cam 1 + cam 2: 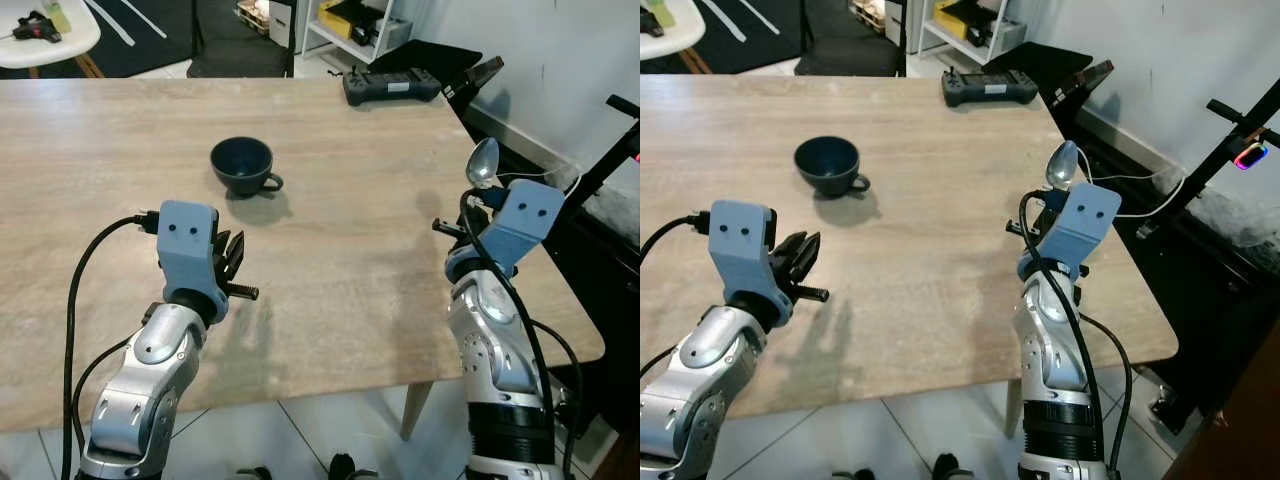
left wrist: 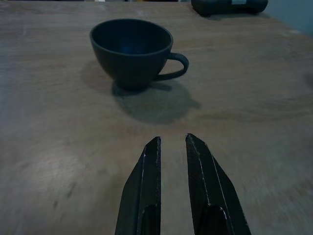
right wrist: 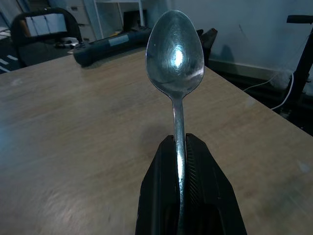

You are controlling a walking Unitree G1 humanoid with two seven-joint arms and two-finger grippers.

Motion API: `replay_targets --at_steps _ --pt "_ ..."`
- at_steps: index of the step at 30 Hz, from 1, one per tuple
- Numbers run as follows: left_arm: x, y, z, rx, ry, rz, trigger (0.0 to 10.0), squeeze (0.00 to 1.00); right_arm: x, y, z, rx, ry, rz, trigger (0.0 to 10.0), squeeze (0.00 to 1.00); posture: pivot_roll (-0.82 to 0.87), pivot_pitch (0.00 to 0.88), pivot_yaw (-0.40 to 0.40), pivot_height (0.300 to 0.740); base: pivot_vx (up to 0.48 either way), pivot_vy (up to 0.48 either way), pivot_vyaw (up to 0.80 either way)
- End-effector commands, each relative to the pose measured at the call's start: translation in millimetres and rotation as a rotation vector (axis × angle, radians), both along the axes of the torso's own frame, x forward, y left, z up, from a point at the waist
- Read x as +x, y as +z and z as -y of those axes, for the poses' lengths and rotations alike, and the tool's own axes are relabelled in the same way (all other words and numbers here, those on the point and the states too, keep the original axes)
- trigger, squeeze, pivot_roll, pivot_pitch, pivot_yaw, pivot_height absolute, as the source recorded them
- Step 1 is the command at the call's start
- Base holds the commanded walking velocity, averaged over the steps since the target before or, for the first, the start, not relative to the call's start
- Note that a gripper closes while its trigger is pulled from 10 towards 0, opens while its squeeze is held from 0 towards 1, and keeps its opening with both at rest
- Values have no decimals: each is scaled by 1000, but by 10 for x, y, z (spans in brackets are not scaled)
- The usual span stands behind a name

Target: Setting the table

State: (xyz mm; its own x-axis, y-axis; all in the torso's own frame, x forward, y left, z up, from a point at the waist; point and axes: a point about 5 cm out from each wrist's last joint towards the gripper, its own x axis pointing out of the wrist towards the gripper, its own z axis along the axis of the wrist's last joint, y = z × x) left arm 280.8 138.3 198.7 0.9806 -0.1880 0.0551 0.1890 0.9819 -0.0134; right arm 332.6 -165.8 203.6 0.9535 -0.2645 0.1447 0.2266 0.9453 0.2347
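Observation:
A dark blue cup (image 1: 241, 165) stands upright on the wooden table (image 1: 350, 260), its handle pointing right. My left gripper (image 1: 232, 258) hovers low over the table a short way in front of the cup (image 2: 131, 51). Its two black fingers (image 2: 146, 186) are a narrow gap apart with nothing between them. At the table's right side my right gripper (image 3: 179, 139) is shut on the handle of a metal spoon (image 1: 483, 162). The spoon stands upright with its bowl (image 3: 175, 49) on top, well clear of the cup.
A black handheld controller (image 1: 392, 85) lies at the table's far right corner. The table's right edge (image 1: 560, 290) runs close beside my right arm, with black equipment and cables (image 1: 610, 150) beyond it. A white chair (image 1: 50, 40) stands behind the far left.

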Motion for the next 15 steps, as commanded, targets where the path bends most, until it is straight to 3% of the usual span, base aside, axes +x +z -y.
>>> replay_targets --at_steps 1,15 --pt "-1 -59 3 4 3 -22 10000 0 -13 -53 56 7 -21 -21 10000 0 100 119 16 740 -300 0 0" --pt "5 -55 4 5 1 -20 10000 0 -19 -72 56 7 -25 -27 10000 0 99 119 19 740 -306 0 0"
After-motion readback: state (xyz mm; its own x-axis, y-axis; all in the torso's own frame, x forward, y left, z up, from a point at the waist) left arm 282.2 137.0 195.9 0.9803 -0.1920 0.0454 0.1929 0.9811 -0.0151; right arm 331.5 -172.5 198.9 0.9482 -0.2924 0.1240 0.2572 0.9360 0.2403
